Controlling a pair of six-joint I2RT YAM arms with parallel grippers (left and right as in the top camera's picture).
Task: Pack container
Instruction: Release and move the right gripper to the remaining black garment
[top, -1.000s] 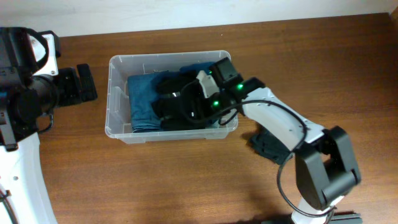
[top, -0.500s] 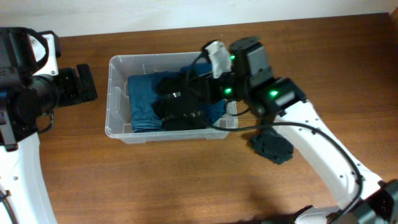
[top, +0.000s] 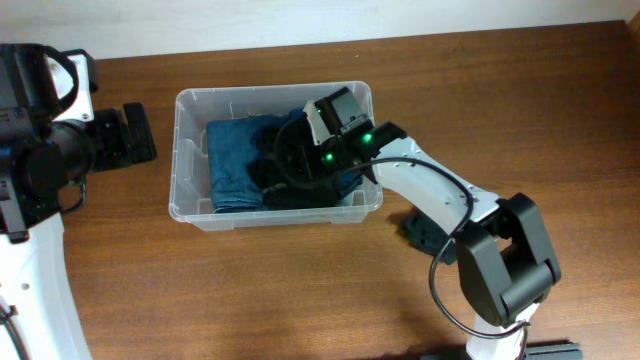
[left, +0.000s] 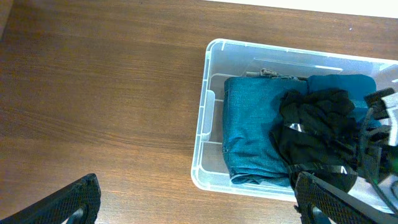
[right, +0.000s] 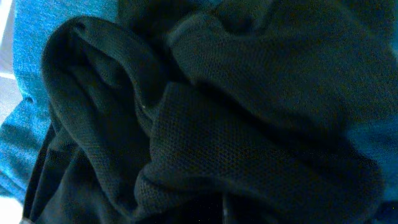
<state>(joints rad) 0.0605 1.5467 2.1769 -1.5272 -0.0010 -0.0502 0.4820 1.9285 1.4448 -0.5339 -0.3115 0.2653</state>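
Observation:
The container (top: 178, 150) is a clear plastic bin at the table's centre-left, its rim (left: 205, 124) also in the left wrist view. Inside lie a folded blue cloth (top: 230, 160) (left: 255, 130) and a crumpled black garment (top: 275, 188) (left: 317, 124). My right gripper (top: 298, 160) reaches down into the bin and presses into the black garment (right: 236, 93), which fills the right wrist view and hides the fingers. My left gripper (top: 143, 133) (left: 199, 202) is open over bare table left of the bin, with nothing between its fingers.
A dark object (top: 428, 236) lies on the wooden table right of the bin, partly under my right arm. A pale wall edge runs along the back of the table.
The right arm swung up above the bin's right end, then came back down into the black garment. The left arm has not moved.

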